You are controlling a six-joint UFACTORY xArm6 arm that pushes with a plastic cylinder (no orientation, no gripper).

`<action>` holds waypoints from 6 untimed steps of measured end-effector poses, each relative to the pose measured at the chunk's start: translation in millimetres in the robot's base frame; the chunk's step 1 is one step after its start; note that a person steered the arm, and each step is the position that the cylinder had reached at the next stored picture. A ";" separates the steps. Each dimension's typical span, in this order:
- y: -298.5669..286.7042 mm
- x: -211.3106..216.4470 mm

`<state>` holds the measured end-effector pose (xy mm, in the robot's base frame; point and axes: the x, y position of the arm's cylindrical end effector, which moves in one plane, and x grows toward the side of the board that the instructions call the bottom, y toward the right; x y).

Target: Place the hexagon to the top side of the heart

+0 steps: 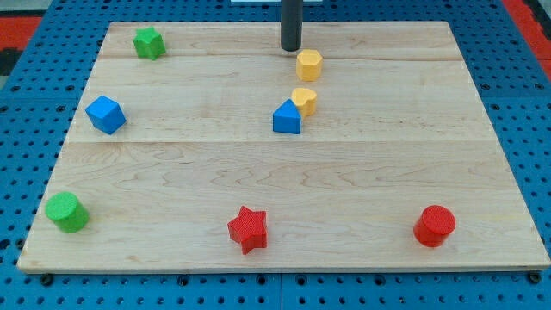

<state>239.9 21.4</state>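
A yellow hexagon (309, 64) lies near the view's top, just right of the middle. A yellow heart (304, 101) lies a short way below it, touching a blue block (287, 118) with a peaked top on its lower left. My tip (291, 48) stands just up and left of the hexagon, close to it, perhaps touching.
A green star (149, 42) lies at the top left and a blue block (105, 114) at the left. A green cylinder (66, 212) is at the bottom left, a red star (248, 228) at the bottom middle, a red cylinder (435, 226) at the bottom right. The wooden board (413, 155) is edged by blue pegboard.
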 end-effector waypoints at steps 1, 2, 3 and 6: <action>5.7 -1.1; 8.6 43.5; 8.6 74.1; 69.5 49.0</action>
<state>288.9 90.9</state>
